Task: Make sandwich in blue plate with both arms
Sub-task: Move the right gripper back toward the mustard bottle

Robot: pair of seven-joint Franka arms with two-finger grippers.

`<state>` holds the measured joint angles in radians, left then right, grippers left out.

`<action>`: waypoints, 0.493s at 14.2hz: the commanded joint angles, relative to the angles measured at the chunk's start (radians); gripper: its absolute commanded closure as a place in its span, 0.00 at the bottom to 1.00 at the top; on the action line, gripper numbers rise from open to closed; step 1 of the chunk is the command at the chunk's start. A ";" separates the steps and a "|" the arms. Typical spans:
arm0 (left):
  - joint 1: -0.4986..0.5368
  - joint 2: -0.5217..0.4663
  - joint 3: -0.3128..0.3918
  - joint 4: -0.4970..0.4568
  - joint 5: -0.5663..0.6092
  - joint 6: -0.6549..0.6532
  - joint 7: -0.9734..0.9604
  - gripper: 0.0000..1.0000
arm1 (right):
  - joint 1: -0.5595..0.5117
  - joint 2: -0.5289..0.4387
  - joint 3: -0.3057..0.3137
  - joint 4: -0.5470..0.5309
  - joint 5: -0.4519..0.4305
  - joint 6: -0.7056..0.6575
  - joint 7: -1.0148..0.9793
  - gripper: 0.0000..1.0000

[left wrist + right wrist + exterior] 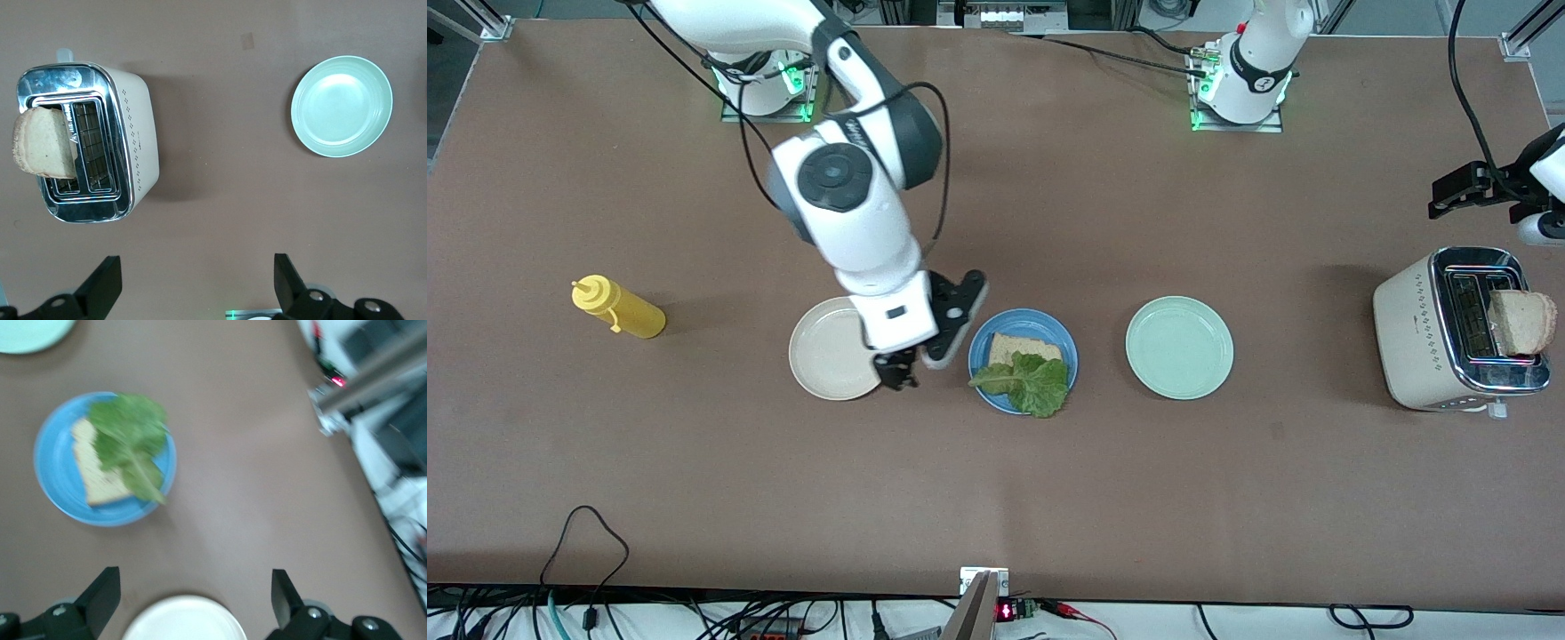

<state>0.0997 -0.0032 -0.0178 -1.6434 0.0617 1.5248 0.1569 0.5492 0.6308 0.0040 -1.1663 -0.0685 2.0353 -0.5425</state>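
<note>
1. Your round matte sky-blue plate (pixel 981 351) sits mid-table, between the round cream plate (pixel 827 351) and the round pale green plate (pixel 1179 348).
2. On the blue plate: one light-brown bread slice (pixel 1016 348) with a crinkled green lettuce leaf (pixel 1032 383) lying on it; the leaf hangs over the plate rim on the side nearer the front camera.
3. The right hand (pixel 898 366) hangs over the cream plate's edge, just beside the blue plate. Fingers spread apart, nothing between them.
4. The left hand (pixel 197 283) is up over the table at the left arm's end, by the cream-and-chrome two-slot toaster (pixel 1414 329). Fingers wide apart, holding nothing.
5. A second light-brown bread slice (pixel 1522 322) sticks out of the toaster's slot, tilted.
6. A yellow squeeze bottle (pixel 618 308) lies on its side toward the right arm's end of the brown table (pixel 694 480), well apart from the plates.
</note>
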 commanded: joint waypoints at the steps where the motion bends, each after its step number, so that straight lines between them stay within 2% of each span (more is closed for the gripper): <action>1: -0.001 -0.003 -0.004 0.002 0.000 -0.011 -0.013 0.00 | -0.041 -0.042 -0.048 -0.035 -0.002 -0.076 0.027 0.00; 7: -0.001 -0.003 -0.004 0.002 0.000 -0.011 -0.014 0.00 | -0.215 -0.054 -0.056 -0.036 -0.017 -0.266 0.018 0.00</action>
<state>0.0993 -0.0032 -0.0184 -1.6434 0.0617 1.5247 0.1558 0.3711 0.6059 -0.0654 -1.1742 -0.0705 1.8086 -0.5383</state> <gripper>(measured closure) 0.000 0.000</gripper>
